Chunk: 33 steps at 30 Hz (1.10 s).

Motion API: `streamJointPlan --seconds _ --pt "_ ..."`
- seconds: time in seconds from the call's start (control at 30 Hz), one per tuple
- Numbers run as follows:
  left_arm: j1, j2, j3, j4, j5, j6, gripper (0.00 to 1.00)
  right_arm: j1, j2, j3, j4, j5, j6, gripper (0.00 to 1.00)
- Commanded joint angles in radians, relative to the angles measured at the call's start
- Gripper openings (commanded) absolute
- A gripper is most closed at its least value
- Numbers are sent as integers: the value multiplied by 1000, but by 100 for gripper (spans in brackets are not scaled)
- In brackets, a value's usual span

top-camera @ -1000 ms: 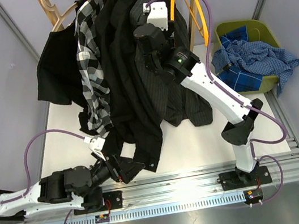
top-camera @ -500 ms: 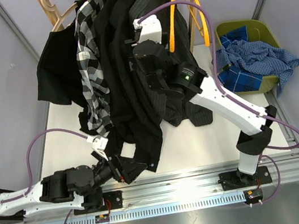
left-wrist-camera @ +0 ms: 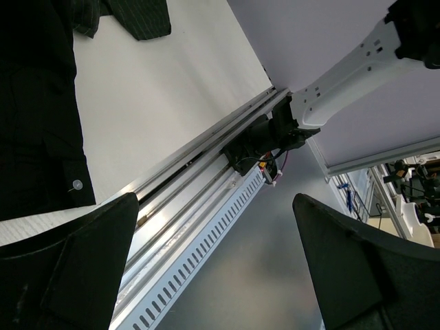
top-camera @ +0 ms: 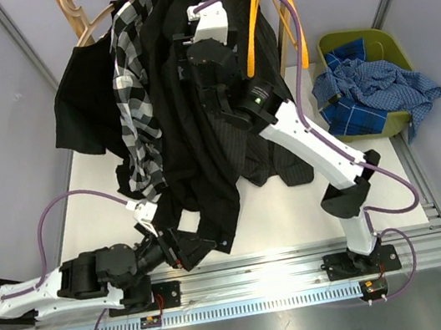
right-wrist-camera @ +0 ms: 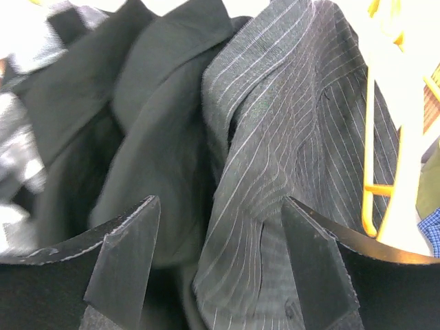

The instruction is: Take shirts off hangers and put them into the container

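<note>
straight ahead of the right gripper [right-wrist-camera: 218,234], the nearer one, its jaws wide and empty, hangs the charcoal pinstripe shirt [right-wrist-camera: 295,124], draping vertically.

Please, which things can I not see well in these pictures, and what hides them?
Top view: the right fingers are hidden under the right arm, so contact with the pinstripe shirt cannot be told.
Top view: the container floor is covered by the blue shirts.
Right wrist view: the plaid shirt is blurred and cut by the left edge.
Left wrist view: the black shirt is cut by the left edge.
</note>
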Motion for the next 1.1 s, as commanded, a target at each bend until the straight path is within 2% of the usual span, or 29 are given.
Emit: streamJointPlan --seconds 0.0,0.27,0.37,0.4,0.5,0.63,0.77,0.93,1.07 --pt "-3 -37 -12 23 4 -5 99 -39 53 79 -10 8 -5 77" --pt "-3 -88 -30 13 2 -17 99 -59 48 24 43 114 -5 66" --pt "-5 -85 -35 13 4 -22 99 -61 33 -11 42 134 -5 49" --pt "-3 -85 -36 16 5 -24 99 -61 15 -24 40 134 7 36" --pt "-3 -86 -47 23 8 -30 99 -70 -28 -97 63 131 9 27" --pt "-5 -86 -47 23 7 -30 99 -88 -56 -135 -3 119 50 0" --pt "-5 -78 -47 24 5 -30 99 -88 -131 -224 64 75 16 0" --pt "-5 -57 -47 33 8 -33 99 -88 -246 -286 175 33 -130 0" --pt "-5 -40 -51 49 8 -31 99 -93 -328 -312 370 -62 -279 0"
